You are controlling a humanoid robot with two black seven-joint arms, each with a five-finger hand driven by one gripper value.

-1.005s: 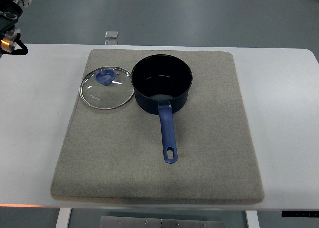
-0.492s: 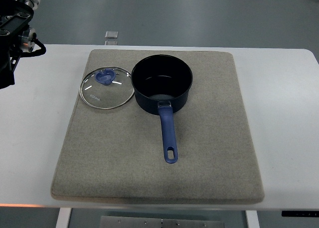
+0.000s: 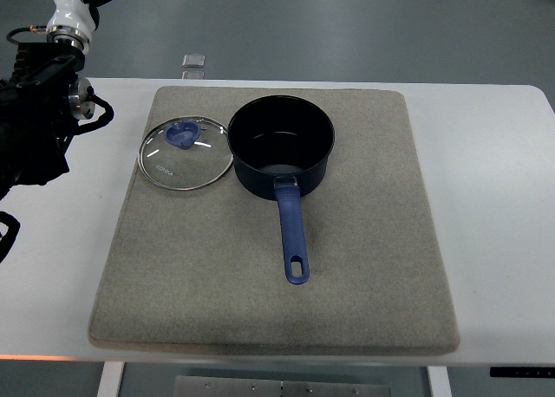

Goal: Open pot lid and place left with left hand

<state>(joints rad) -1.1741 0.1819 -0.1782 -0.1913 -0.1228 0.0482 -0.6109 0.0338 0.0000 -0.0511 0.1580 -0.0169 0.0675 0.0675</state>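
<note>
A glass lid [image 3: 186, 154] with a blue knob [image 3: 181, 134] lies flat on the grey mat [image 3: 364, 241], just left of the pot and touching its rim. The dark blue pot [image 3: 282, 146] stands uncovered, and its blue handle [image 3: 294, 234] points toward the near edge. My left hand [image 3: 35, 133], a black mass on a white-sleeved arm, hangs over the white table at the far left, about a hand's width from the lid and holding nothing. The right arm is out of view.
The mat covers most of the white table [image 3: 494, 172]. A small clear object [image 3: 193, 61] sits at the table's far edge, above the mat's left corner. Black cables loop beside the left wrist [image 3: 91, 111].
The left arm has come further into the picture, moving down and to the right toward the lid. Lid and pot have stayed where they were.
</note>
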